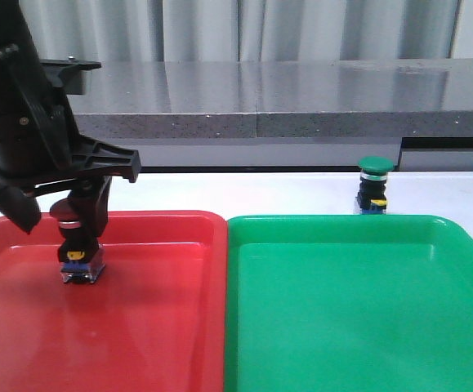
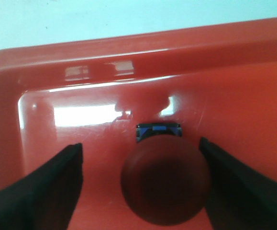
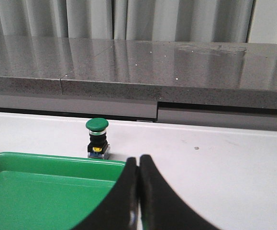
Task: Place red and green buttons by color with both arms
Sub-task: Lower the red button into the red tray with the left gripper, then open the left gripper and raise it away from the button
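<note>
The red button (image 1: 79,249) stands upright inside the red tray (image 1: 162,327), near its far left. My left gripper (image 1: 60,219) is open around the button's dark red cap (image 2: 164,184). In the left wrist view one finger (image 2: 57,182) stands clear of the cap and the other is close beside it. The green button (image 1: 374,186) stands on the white table just behind the green tray (image 1: 359,310); it also shows in the right wrist view (image 3: 97,139). My right gripper (image 3: 138,160) is shut and empty, held up over the near right rim of the green tray (image 3: 33,191), well short of the green button.
A grey stone ledge (image 1: 301,98) runs along the back of the table, with curtains behind it. The two trays sit side by side, touching at the middle. White table (image 3: 224,172) lies to the right of the green tray.
</note>
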`<state>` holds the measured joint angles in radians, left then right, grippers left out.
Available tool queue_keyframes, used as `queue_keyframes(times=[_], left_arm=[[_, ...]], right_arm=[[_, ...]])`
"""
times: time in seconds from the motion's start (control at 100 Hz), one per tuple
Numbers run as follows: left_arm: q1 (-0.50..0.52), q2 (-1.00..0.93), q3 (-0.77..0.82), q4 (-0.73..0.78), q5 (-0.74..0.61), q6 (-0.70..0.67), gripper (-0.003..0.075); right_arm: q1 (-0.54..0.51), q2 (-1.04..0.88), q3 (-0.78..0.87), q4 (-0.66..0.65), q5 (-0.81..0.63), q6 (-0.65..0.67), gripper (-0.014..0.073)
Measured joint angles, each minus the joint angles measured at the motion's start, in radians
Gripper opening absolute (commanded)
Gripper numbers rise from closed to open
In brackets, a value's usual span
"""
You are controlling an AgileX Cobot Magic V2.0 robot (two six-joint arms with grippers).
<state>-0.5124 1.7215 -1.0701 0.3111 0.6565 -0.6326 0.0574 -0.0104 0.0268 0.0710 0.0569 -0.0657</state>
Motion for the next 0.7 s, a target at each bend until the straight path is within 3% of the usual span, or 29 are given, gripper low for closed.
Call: queue_keyframes(times=[0.48,0.7], left_arm=[[0.000,-0.086,0.000,0.032,0.009,-0.002,0.0629],[0.000,-0.193,0.000,0.185,0.009,-0.114,0.0629]], right_arm=[[0.000,0.000,0.000,0.000,0.000,0.000,-0.0067],[0.000,0.000,0.000,0.000,0.000,0.000,-0.0067]])
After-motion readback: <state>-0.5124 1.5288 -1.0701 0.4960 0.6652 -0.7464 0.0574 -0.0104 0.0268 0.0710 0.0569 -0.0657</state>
